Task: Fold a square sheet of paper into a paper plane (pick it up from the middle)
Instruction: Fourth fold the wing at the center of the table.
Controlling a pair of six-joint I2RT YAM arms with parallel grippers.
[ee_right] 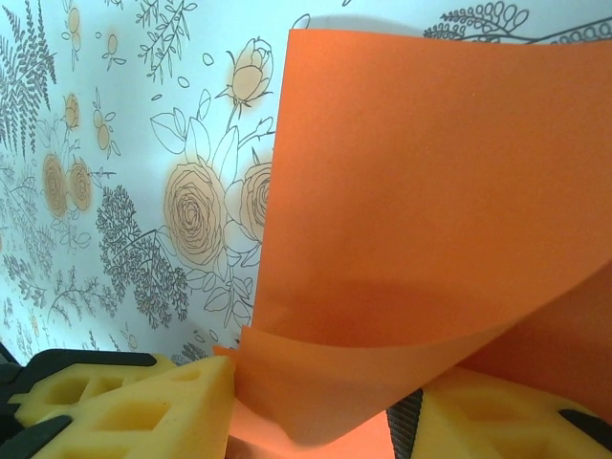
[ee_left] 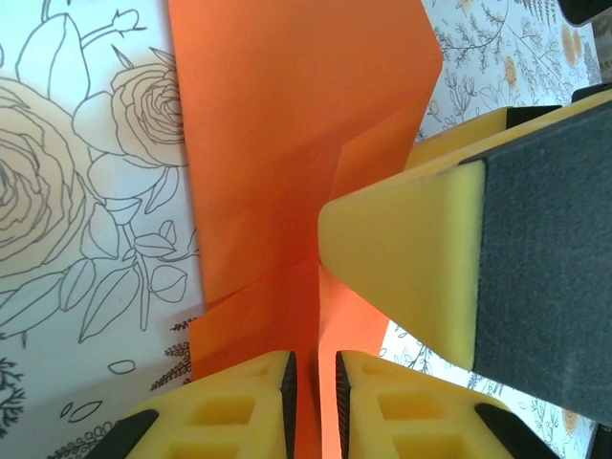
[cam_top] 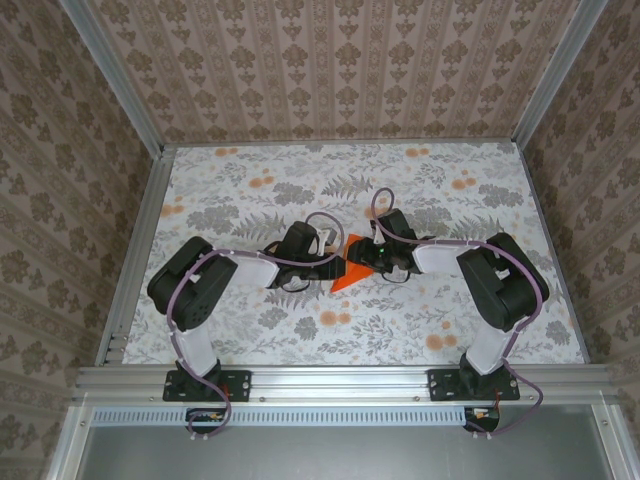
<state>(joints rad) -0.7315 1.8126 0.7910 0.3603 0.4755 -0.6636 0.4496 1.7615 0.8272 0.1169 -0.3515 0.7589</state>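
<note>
Left pincer (ee_left: 316,368) stands slightly open around the creased square sheet of paper (ee_left: 287,124), right pincer (ee_right: 316,392) gapes around its raised flap; mid-fold, flattening likely next.

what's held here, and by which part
The left gripper stands slightly open around a raised fold along the middle of the orange paper sheet, not pinching it. The right gripper stands open around a lifted flap, not clamping it.

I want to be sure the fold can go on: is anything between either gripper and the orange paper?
Nothing visible. The orange paper lies between the fingers of the left gripper, which stand close on either side of it, and a raised flap of it stands between the wider-set fingers of the right gripper.
</note>
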